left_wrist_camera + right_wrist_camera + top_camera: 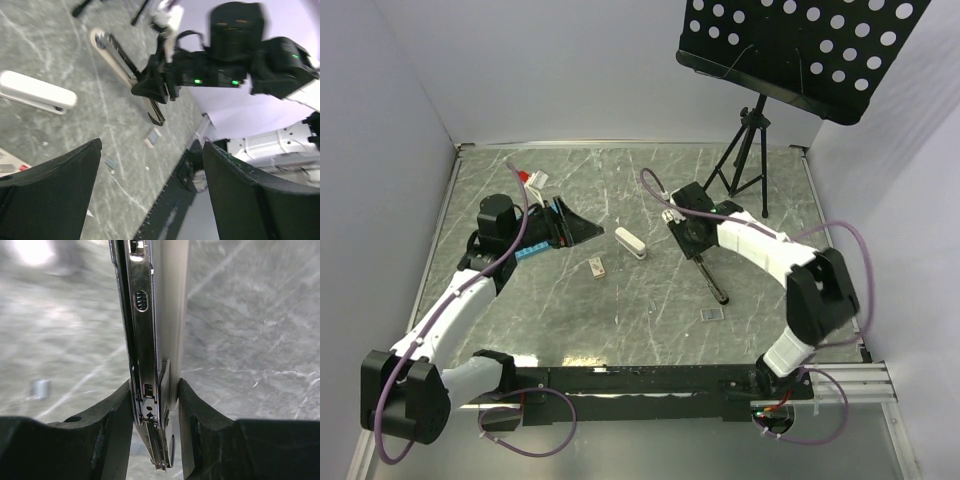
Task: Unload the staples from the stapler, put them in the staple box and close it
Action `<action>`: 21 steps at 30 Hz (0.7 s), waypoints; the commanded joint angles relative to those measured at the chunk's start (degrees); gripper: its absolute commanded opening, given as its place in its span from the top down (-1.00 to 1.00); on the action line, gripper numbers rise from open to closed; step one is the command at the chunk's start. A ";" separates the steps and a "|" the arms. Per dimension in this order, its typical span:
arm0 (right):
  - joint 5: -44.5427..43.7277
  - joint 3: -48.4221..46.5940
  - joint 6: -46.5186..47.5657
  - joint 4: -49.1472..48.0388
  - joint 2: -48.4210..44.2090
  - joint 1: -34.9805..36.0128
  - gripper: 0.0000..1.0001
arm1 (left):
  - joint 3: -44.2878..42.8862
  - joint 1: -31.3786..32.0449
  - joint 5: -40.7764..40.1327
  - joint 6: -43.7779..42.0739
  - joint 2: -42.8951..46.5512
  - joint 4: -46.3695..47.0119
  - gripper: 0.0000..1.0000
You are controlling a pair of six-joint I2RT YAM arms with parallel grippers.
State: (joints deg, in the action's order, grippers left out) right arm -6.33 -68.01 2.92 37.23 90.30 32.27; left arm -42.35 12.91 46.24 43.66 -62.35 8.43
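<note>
near the middle of the desk, the jaws of the right gripper pinch the slim white plastic stapler with a silvery metal rail, swung open, and small grey strips, likely staples, lie close by, so unloading seems partly done, while the left gripper hangs spread and empty.

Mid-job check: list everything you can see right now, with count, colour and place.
stapler: 1, white with silvery rail, in the right jaws
white bar: 1, white, table centre, resembles a small closed stapler
small block: 1, white and brown, left of the bar
studded plate: 1, blue, beside the left arm
staple strip: 1 clear, grey, right of centre
red-and-white bits: count unclear, far left
music stand: 1, black, far right corner
table: 1, grey marbled
left jaws: 1 pair, black, open, empty
right jaws: 1 pair, black, shut on the stapler
</note>
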 commanded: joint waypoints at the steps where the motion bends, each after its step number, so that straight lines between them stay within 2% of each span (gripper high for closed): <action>1: 0.36 -4.94 5.33 0.74 5.74 -3.17 1.00 | -3.18 -0.16 -6.14 -3.84 2.66 -2.97 -0.73; 6: 2.27 -8.71 7.62 -0.31 11.03 -5.55 0.99 | -2.92 -0.07 -8.79 -4.28 4.07 -3.94 -0.74; 10: 7.46 -9.86 8.77 -1.46 15.15 -8.19 0.86 | -3.27 -0.07 -10.37 -4.90 4.69 -5.08 -0.74; 13: 9.75 -9.77 8.07 -3.04 16.74 -9.33 0.66 | -3.44 -0.16 -12.75 -5.34 5.39 -6.31 -0.74; 18: 11.16 -9.95 7.72 -3.57 18.59 -9.60 0.50 | -3.36 -0.08 -16.87 -5.69 6.97 -7.11 -0.75; 21: 10.81 -9.43 7.02 -4.27 18.16 -9.60 0.13 | -3.27 -0.08 -17.93 -5.87 7.50 -7.55 -0.75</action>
State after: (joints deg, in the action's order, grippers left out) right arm 2.96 -75.22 9.98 35.81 109.25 22.61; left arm -43.16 12.91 31.66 39.42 -56.73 0.97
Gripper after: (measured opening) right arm 0.418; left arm 0.875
